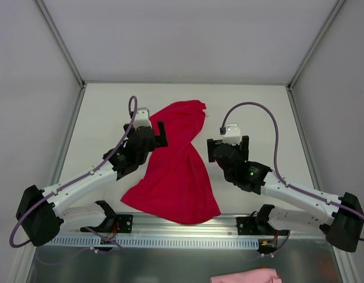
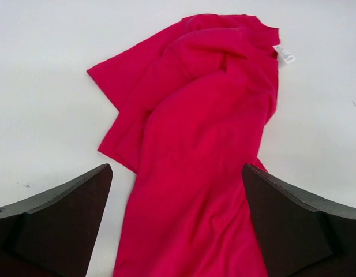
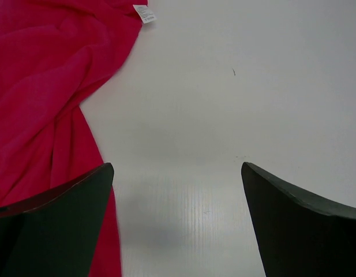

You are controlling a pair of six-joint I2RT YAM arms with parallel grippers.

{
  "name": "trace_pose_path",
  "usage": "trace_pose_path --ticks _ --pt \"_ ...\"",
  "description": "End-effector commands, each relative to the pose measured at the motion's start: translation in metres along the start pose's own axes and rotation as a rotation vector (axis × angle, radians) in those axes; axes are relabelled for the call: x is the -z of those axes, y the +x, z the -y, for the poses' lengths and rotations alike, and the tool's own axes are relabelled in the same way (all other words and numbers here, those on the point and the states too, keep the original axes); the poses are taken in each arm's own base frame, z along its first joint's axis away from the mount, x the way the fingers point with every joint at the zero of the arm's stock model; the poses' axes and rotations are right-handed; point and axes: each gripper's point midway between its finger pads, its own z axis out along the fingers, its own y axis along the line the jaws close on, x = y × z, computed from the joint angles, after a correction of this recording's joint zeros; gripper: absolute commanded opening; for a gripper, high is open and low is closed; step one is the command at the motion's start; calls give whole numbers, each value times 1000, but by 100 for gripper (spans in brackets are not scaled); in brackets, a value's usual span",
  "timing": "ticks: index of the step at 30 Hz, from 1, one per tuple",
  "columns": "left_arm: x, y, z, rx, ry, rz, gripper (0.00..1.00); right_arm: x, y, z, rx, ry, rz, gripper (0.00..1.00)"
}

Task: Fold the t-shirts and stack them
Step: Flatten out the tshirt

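**Crumpled shirt lies between my open fingers**

Nearest me, the shirt (image 1: pixel 179 171) spreads its broad hem at the rail (image 1: pixel 170 231). It narrows toward a bunched neck with a white label (image 2: pixel 285 56) at the far end, mid-worktop (image 1: pixel 264 106). It looks like soft, light cloth that will sag and drag, so I'd pinch the hem corners or shoulders, not the middle. Both arms reach forward low, flanking it. My left fingers (image 2: pixel 62 225) stand apart over the cloth. My right fingers (image 3: pixel 299 225) stand apart over bare worktop just beside it.

Bare table (image 1: pixel 258 106) right of t-shirt (image 1: pixel 176 171)
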Motion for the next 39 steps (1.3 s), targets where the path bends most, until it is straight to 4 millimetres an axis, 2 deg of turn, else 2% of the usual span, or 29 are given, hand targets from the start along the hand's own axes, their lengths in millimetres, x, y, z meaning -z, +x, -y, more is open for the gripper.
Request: trace_pose_path --ticks 1,4,5,8,10,11,17,19,20,23,24,25,27,31,34,39 --pt "-16 -18 1 12 8 18 99 1 -3 -3 -13 -32 9 100" --pt "-36 -10 2 5 6 -9 99 5 16 -2 -54 -35 -14 100" --pt "-44 -10 -3 16 -2 -17 99 6 31 0 -46 -31 -28 100" --pt "-71 1 -15 56 -27 -78 99 15 45 4 -100 -20 -8 100" --pt "-81 -3 -20 88 -18 -75 99 25 50 4 -113 -35 -4 100" --pt "-86 2 -19 86 -7 -91 99 28 51 4 -121 -38 4 100" --pt "-105 7 -28 107 -28 -118 99 51 65 -18 -89 -94 27 100" --pt "-111 16 -31 106 -37 -138 99 57 64 -25 -80 -89 24 100" --pt "-116 23 -32 105 -41 -151 99 57 71 -30 -27 -77 11 100" --pt "-124 33 -35 110 -52 -169 99 66 66 -37 1 -48 20 100" --pt "-126 35 -37 113 -58 -171 99 68 73 -37 73 -33 13 100" --pt "-127 36 -37 115 -57 -173 99 71 66 -42 45 -30 25 100" --pt "-133 40 -40 119 -61 -186 99 73 70 -46 76 -34 17 100" --pt "-139 46 -45 131 -66 -200 99 75 71 -33 39 -27 19 100" --pt "-145 62 -49 140 -71 -233 99 80 64 -20 -11 -48 37 100" --pt "-144 75 -52 150 -75 -251 99 83 61 -7 -44 -70 58 100"
